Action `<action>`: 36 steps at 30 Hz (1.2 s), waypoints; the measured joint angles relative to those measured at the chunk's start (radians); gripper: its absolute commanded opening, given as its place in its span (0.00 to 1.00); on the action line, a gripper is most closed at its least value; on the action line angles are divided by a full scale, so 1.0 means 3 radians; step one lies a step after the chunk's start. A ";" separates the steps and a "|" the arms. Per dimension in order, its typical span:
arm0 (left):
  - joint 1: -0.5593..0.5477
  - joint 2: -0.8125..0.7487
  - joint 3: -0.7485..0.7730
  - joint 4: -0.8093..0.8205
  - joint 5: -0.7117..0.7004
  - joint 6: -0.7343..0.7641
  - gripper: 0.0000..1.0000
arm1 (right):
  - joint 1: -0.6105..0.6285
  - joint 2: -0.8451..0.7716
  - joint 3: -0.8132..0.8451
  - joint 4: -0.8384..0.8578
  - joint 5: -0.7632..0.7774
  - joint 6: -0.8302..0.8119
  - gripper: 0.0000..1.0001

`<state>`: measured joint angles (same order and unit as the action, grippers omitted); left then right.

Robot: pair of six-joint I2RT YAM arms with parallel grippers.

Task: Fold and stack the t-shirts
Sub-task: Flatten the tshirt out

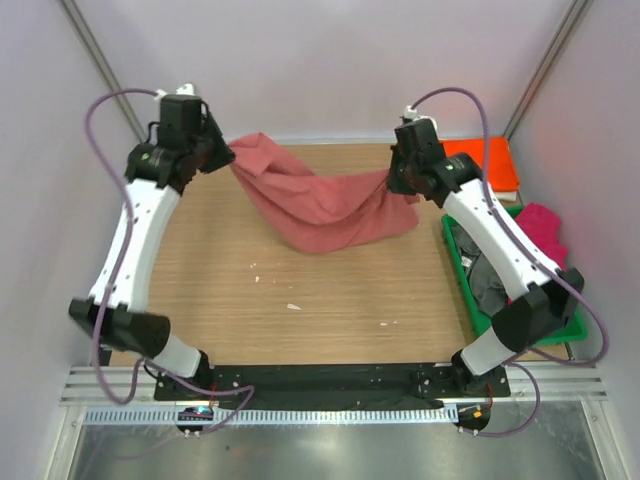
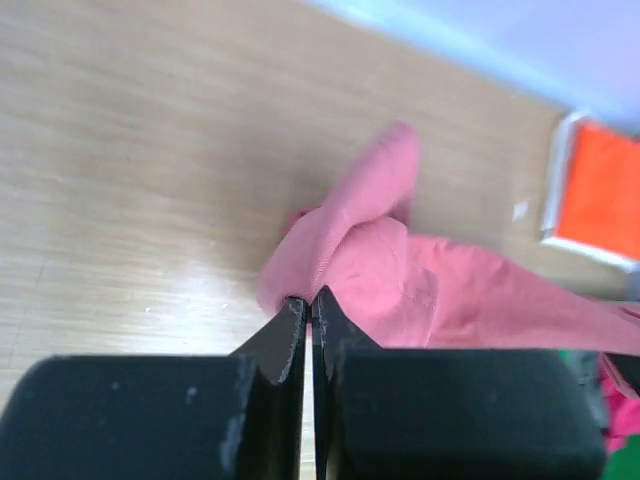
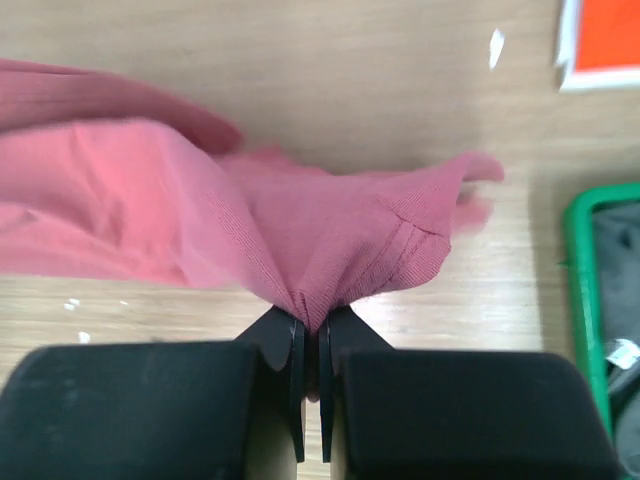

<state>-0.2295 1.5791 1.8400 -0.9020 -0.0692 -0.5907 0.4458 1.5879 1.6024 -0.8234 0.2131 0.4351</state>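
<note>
A dusty salmon-red t-shirt [image 1: 320,205] hangs in a sagging curve between my two grippers above the far half of the table. My left gripper [image 1: 228,150] is shut on its left end, seen in the left wrist view [image 2: 311,300] with cloth [image 2: 400,280] bunched at the tips. My right gripper [image 1: 395,180] is shut on the right end; the right wrist view [image 3: 312,325] shows the hem [image 3: 400,250] pinched there. A flat, stiff bright orange object [image 1: 485,160] lies at the far right. A magenta shirt [image 1: 545,232] and a dark grey one [image 1: 490,285] lie in the tray.
A green plastic tray [image 1: 455,262] stands along the table's right side, under my right arm. Small white specks [image 1: 293,306] lie on the wooden table. White walls close in the far side and both flanks.
</note>
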 measured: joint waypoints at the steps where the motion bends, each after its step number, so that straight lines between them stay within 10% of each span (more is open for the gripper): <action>1: 0.0000 -0.0122 0.0028 0.0013 -0.0023 -0.0015 0.00 | 0.0000 -0.0094 0.0131 -0.0033 0.0051 -0.0034 0.01; 8: 0.0004 -0.1637 -0.0961 -0.0043 -0.0539 -0.0249 0.02 | -0.0003 -0.1282 -0.0393 -0.0164 -0.0308 0.0032 0.11; 10: 0.0017 -0.2014 -0.1455 -0.0179 -0.0698 -0.0343 0.38 | 0.0023 -0.1640 -0.0977 -0.0179 -0.0673 0.0174 0.26; 11: 0.0027 -0.2177 -0.1677 -0.0298 -0.0750 -0.0381 0.81 | 0.0050 -0.1788 -0.1283 -0.0192 -0.0871 0.0239 0.32; 13: 0.0048 -0.2478 -0.2094 -0.0619 -0.0846 -0.0563 1.00 | 0.0100 -0.2004 -0.1987 -0.0247 -0.1263 0.0366 0.57; 20: 0.0053 -0.2791 -0.2532 -0.1072 -0.0903 -0.0792 0.97 | 0.0139 -0.2028 -0.2663 -0.0792 -0.1437 0.0465 0.93; 23: 0.0056 -0.2584 -0.2427 -0.0858 -0.0801 -0.0662 0.81 | 0.0084 -0.1696 -0.2262 -0.0641 -0.1286 0.0451 0.87; 28: 0.0056 -0.1442 -0.2008 -0.0373 -0.0327 -0.0257 0.67 | -0.0079 -0.0704 -0.1678 -0.0116 -0.1132 0.0402 0.51; 32: 0.0057 -0.0474 -0.1751 0.0055 -0.0033 0.0093 0.82 | -0.0099 -0.0090 -0.1366 0.0178 -0.1087 0.0387 0.54; 36: 0.0080 0.0249 -0.1405 0.0267 0.0050 0.0341 0.69 | -0.0100 0.0427 -0.0983 0.0337 -0.1007 0.0362 0.54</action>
<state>-0.2054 1.6539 1.4185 -0.8219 -0.0544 -0.4885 0.4156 1.7161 1.3075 -0.7223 -0.0891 0.5438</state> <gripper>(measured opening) 0.764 0.547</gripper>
